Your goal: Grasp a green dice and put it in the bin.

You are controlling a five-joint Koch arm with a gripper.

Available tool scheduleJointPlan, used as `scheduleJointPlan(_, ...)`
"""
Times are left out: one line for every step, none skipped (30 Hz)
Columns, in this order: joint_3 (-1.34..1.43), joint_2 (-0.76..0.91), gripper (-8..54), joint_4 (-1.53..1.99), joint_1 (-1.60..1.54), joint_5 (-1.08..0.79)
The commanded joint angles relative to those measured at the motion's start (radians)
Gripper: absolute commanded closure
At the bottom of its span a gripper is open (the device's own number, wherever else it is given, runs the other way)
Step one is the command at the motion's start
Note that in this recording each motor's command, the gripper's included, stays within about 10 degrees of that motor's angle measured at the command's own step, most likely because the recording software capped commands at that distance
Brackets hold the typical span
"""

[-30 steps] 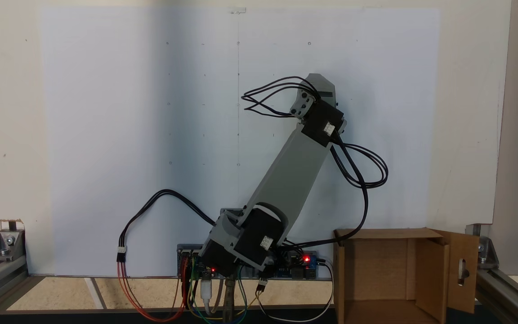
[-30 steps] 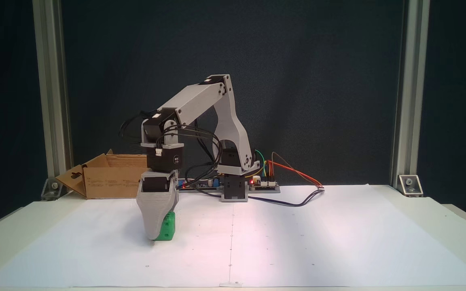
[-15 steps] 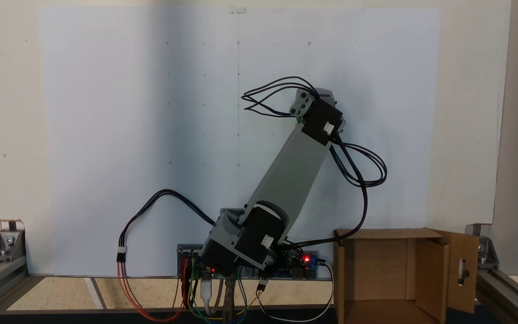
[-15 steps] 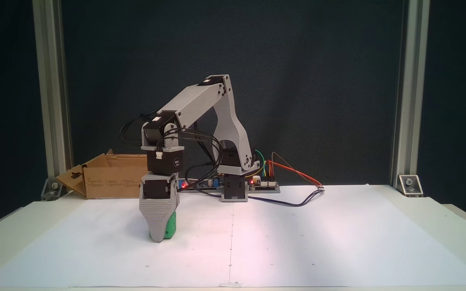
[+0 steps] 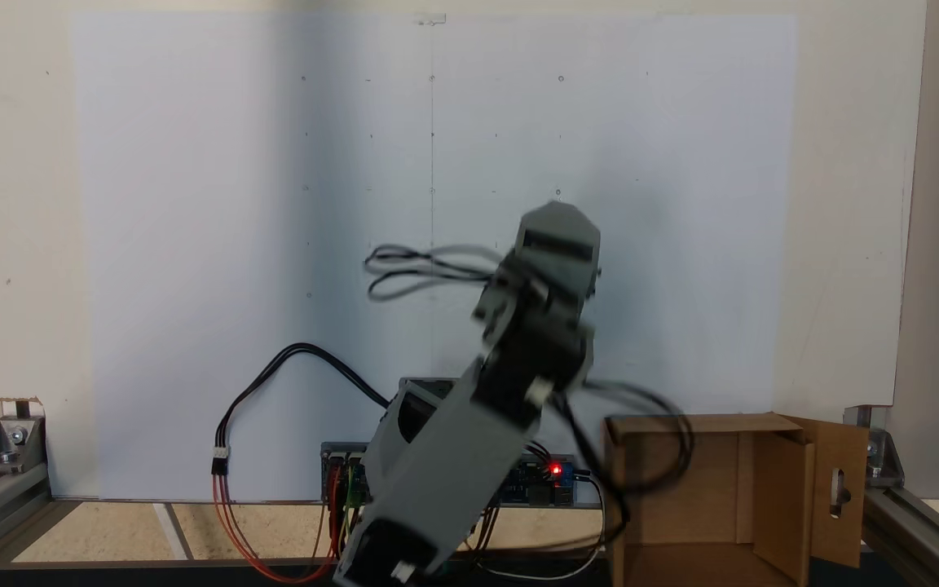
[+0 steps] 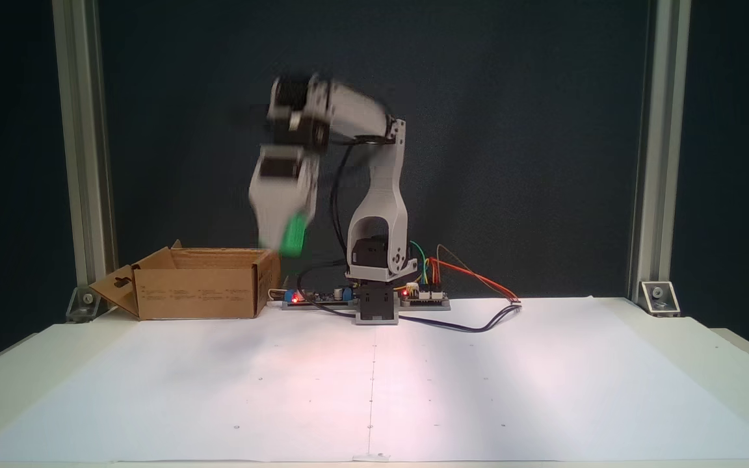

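My tool [image 6: 287, 244], blurred, pinching the green dice [image 6: 294, 235], has lifted off the surface [image 6: 478, 390]; now high at the bin's [image 6: 199, 286] 1 o'clock.

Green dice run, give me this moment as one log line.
phase: carry | gripper: shut on green dice, raised off the paper | bin: open, dice not in it yet | image: motion blur

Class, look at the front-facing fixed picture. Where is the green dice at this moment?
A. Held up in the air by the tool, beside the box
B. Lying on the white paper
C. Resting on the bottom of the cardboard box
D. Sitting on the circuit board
A: the green dice hangs at the tool, clear of the paper, by the bin.
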Motion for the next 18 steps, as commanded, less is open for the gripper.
scheduleJointPlan(-0.087,0.049,34.0,0.132,0.021,0.152)
scheduleJointPlan(-0.103,0.054,34.0,0.170,0.041,0.187)
scheduleJointPlan(-0.126,0.055,34.0,0.209,0.074,0.224)
scheduleJointPlan(-0.150,0.055,34.0,0.238,0.114,0.253)
scheduleJointPlan(-0.179,0.055,34.0,0.258,0.187,0.290)
scheduleJointPlan(-0.196,0.055,34.0,0.258,0.241,0.313)
scheduleJointPlan(-0.216,0.054,34.0,0.258,0.301,0.324)
scheduleJointPlan(-0.235,0.051,34.0,0.258,0.359,0.325)
scheduleJointPlan(-0.250,0.048,34.0,0.256,0.425,0.327)
scheduleJointPlan(-0.264,0.026,34.0,0.250,0.486,0.325)
scheduleJointPlan(-0.282,-0.002,34.0,0.244,0.549,0.325)
scheduleJointPlan(-0.299,-0.031,34.0,0.241,0.607,0.324)
scheduleJointPlan(-0.316,-0.055,34.0,0.236,0.664,0.321)
scheduleJointPlan(-0.333,-0.086,34.0,0.224,0.726,0.319)
scheduleJointPlan(-0.345,-0.112,34.0,0.210,0.781,0.319)
scheduleJointPlan(-0.350,-0.135,34.0,0.196,0.836,0.310)
scheduleJointPlan(-0.351,-0.164,34.0,0.170,0.891,0.295)
scheduleJointPlan(-0.350,-0.192,34.0,0.146,0.940,0.279)
